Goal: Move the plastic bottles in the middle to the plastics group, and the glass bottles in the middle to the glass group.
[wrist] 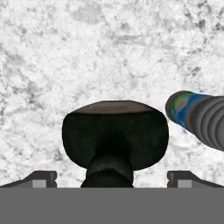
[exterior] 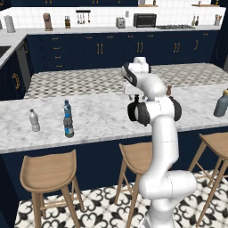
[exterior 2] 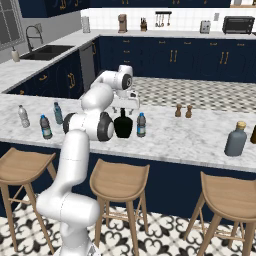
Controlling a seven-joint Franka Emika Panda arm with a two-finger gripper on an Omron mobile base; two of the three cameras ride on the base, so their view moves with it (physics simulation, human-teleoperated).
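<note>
1. While I've got the gripper [exterior 2: 123,107] hanging right over the black bottle [exterior 2: 123,125], the jaws are spread wide with nothing in them; in the hand view the fingertips [wrist: 41,178] sit either side of its neck.
2. Black bottle stands mid-counter [exterior 2: 190,135], with a water bottle [exterior 2: 141,124] just beside it at 3 o'clock. Both look unmoved.
3. Another water bottle [exterior 2: 45,127] stands over at 9 o'clock by the teal bottle [exterior 2: 58,113] and white-capped bottle [exterior 2: 23,116], so I'd call that one sorted.
4. Left, I reckon: black bottle goes to the tall grey bottle [exterior 2: 235,139] far at 3 o'clock, then the last water bottle goes over to 9.
</note>
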